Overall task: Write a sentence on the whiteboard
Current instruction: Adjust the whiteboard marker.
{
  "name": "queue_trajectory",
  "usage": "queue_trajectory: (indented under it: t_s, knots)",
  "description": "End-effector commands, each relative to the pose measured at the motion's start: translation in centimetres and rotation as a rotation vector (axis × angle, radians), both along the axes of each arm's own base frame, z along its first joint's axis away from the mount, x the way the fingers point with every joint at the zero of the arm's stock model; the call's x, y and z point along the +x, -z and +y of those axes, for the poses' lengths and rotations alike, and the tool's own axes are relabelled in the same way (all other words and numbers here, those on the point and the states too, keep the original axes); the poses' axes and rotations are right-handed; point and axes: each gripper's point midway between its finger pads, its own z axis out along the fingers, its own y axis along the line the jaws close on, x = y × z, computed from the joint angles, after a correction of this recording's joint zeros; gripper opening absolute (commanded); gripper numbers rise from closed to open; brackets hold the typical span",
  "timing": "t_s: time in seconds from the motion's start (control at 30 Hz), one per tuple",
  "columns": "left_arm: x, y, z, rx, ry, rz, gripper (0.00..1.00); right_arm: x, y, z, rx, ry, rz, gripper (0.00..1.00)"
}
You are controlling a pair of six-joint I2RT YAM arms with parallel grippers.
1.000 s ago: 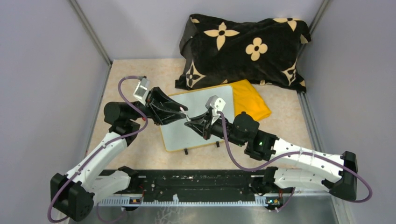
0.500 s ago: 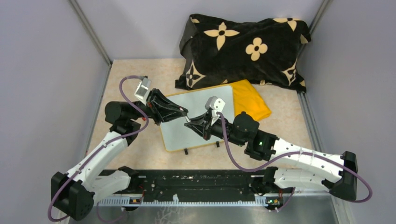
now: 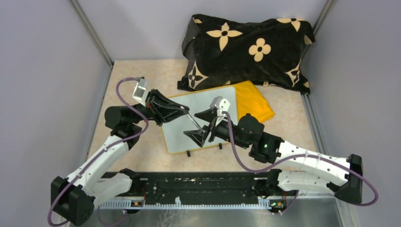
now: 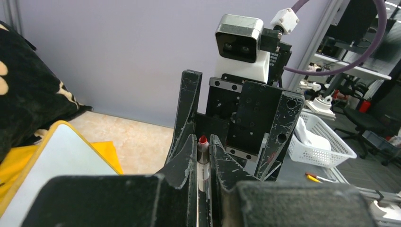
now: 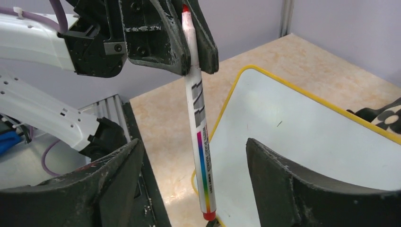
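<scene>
At worktop centre, whiteboard unwritten, cloth at its 3 o'clock. Left claw pinches marker by tip end; right claw wide, astride it. We fear slip: long barrel hangs unsupported, may drop, smear board.

From above, your left arm and right arm cover the middle of the whiteboard; whether anything is written there, you cannot tell. At the left wrist, fingers partly hide the marker below its red tip; the right wrist view crops the board.
</scene>
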Motion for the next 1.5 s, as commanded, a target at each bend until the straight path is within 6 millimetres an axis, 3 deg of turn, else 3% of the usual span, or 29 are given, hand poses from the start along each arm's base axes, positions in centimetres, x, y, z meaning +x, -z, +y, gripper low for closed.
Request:
queue_trajectory:
  t_s: [0.0,0.33,0.6,0.8,1.07,1.33,1.47]
  knots:
    - [-0.4,-3.3,0.7,-0.120,-0.035,-0.034,0.00,-0.3,-7.0,-2.0,0.199,0.042,-0.029,0.79]
    - [0.3,-9.8,4.2,-0.455,-0.160,0.023,0.00,0.5,-11.2,-7.1,0.492,0.185,-0.052,0.78]
    - [0.2,-13.7,5.9,-0.626,-0.108,0.099,0.00,0.0,-15.1,-5.4,0.586,0.005,-0.001,0.77]
    - [0.9,-14.9,7.4,-0.706,-0.161,0.152,0.00,-1.2,-18.1,-4.0,0.670,-0.147,-0.005,0.77]
    - [1.4,-15.2,8.4,-0.757,-0.198,0.199,0.00,-0.4,-20.2,-2.8,0.774,-0.201,0.012,0.70]
    - [1.9,-14.9,8.7,-0.772,-0.217,0.243,0.00,0.9,-21.5,-1.2,0.812,-0.225,0.055,0.58]
    - [2.1,-14.8,8.7,-0.770,-0.223,0.262,0.00,1.8,-21.3,-0.3,0.793,-0.211,0.084,0.53]
